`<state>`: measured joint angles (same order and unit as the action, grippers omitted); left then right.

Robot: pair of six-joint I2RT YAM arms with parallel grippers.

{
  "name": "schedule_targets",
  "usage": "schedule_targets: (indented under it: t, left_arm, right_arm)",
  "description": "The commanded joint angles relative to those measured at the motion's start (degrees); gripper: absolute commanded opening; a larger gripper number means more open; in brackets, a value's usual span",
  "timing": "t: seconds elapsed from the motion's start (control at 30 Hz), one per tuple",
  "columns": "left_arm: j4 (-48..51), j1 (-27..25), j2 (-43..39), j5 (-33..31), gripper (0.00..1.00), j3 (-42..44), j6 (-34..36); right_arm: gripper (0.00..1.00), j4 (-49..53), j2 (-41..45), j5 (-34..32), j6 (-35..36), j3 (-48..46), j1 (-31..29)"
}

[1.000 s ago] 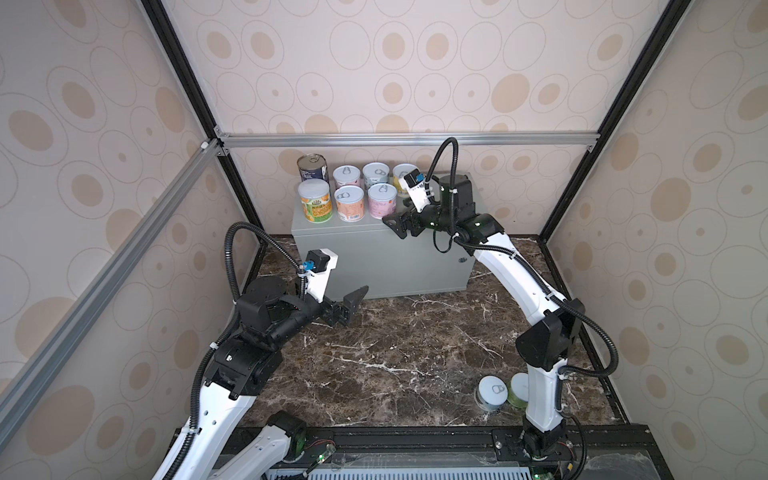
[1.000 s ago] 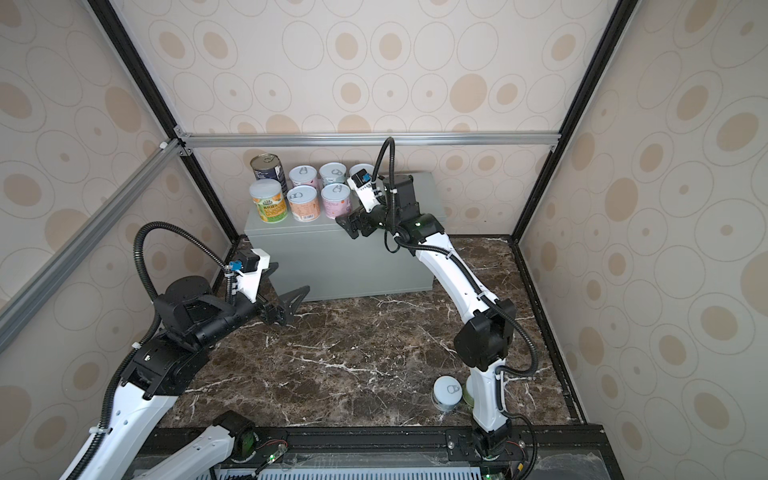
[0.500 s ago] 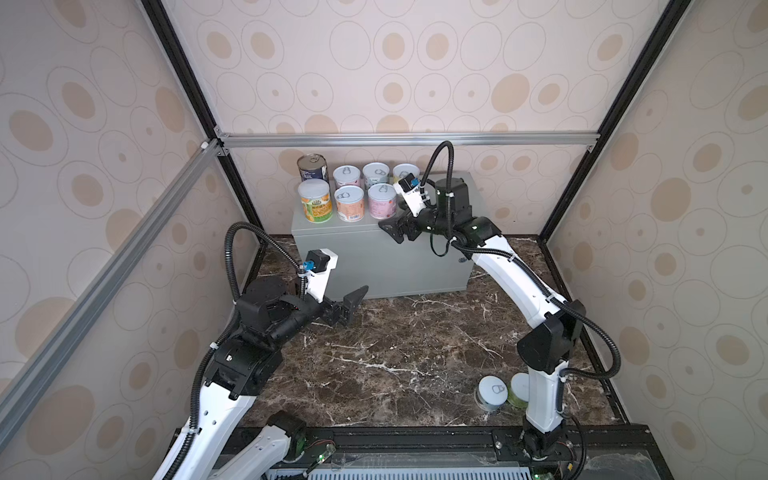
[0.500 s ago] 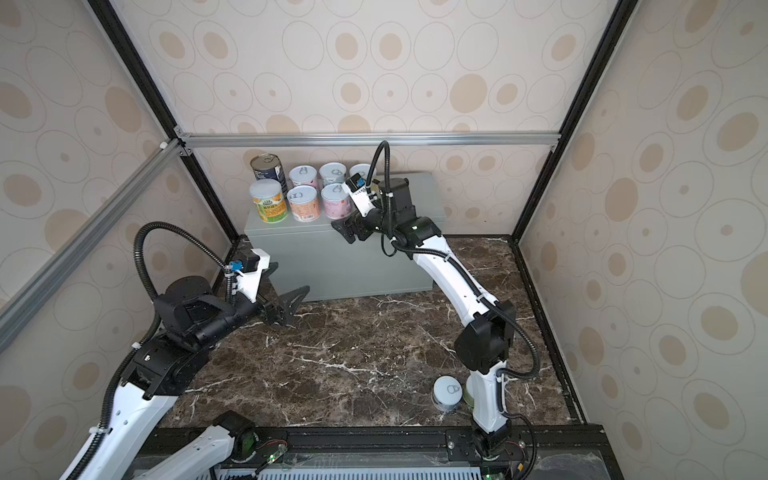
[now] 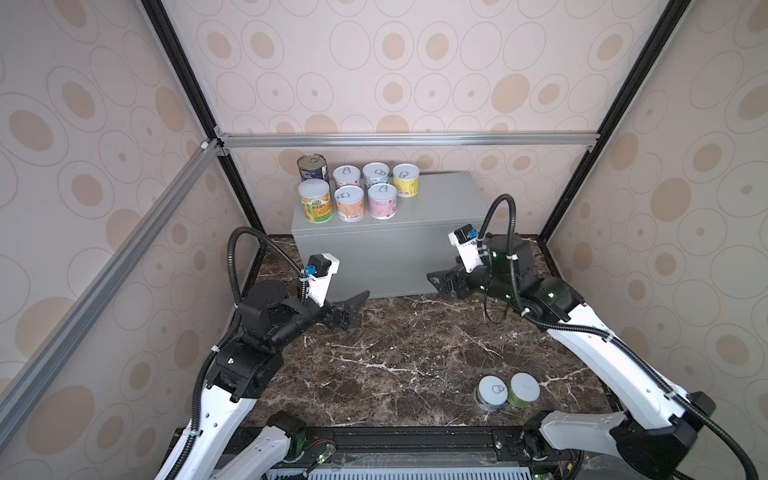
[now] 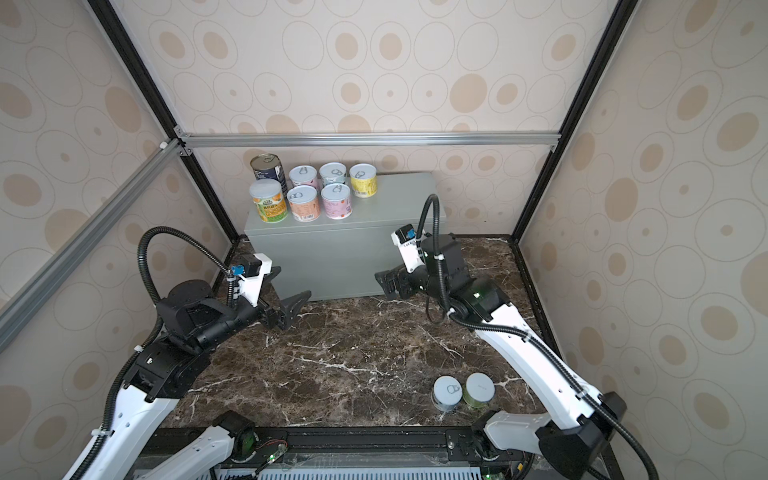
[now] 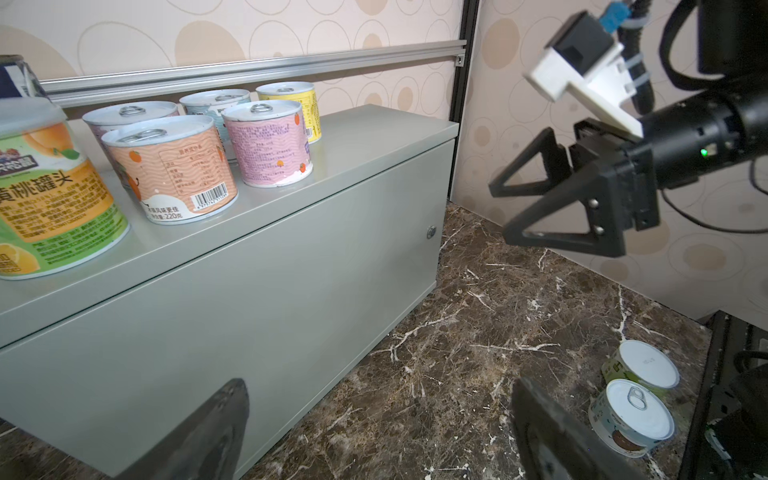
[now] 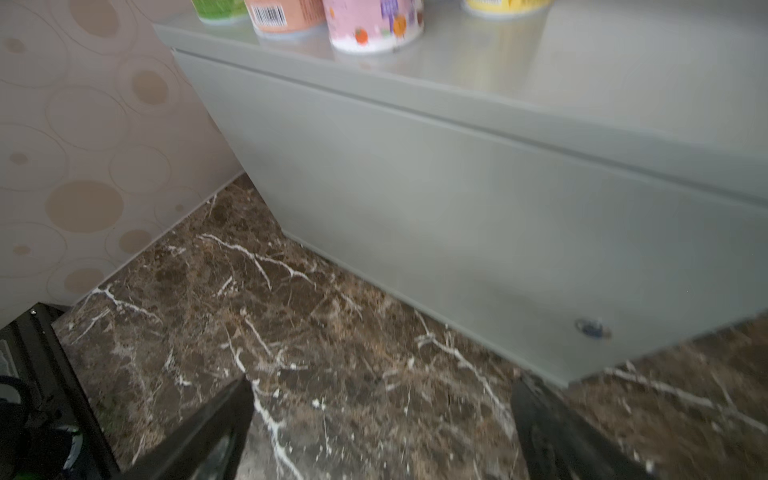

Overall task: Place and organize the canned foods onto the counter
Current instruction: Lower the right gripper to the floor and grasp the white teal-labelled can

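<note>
Several canned foods stand in two rows on the left of the grey counter (image 5: pixel 440 203), among them a dark-blue can (image 5: pixel 312 167), a pink one (image 5: pixel 382 200) and a yellow one (image 5: pixel 406 180). Two more cans, a white-lidded one (image 5: pixel 493 392) and a green one (image 5: pixel 524 389), sit on the marble at the front right. My right gripper (image 5: pixel 437 284) hangs open and empty before the counter's right front, above the marble (image 8: pixel 332 332). My left gripper (image 5: pixel 353 309) is open and empty near the counter's left front corner (image 7: pixel 378 390).
Patterned walls with black frame posts and an aluminium rail (image 5: pixel 399 139) close in the cell. A small round lock (image 7: pixel 431 232) sits on the counter's front. The right third of the counter top (image 6: pixel 407 195) holds nothing. A black base rail (image 5: pixel 399 438) runs along the front.
My right gripper has pulled back from above the counter top, down and rightward to the counter's front, with its jaws wider. The left arm has not moved.
</note>
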<state>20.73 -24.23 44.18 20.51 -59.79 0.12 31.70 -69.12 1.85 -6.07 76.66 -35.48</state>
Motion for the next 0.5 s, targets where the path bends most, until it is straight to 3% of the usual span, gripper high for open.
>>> schedule_targets:
  t: [0.0,0.3,0.47]
  left_arm:
    - [-3.3,-0.1,-0.8,3.0,0.98,0.9,0.8]
    - [-3.1,-0.1,-4.7,4.1,0.98,5.6,0.8]
    - [-2.2,-0.2,-6.9,3.2,0.98,7.0,1.6]
  right_arm:
    - [1.00,11.0,3.6,-10.6,-11.7,-8.1,-0.6]
    - [1.00,25.8,11.4,-19.0,-31.5,-23.8,-2.4]
    - [1.00,28.7,12.5,-15.6,-36.4,-29.4,-3.1]
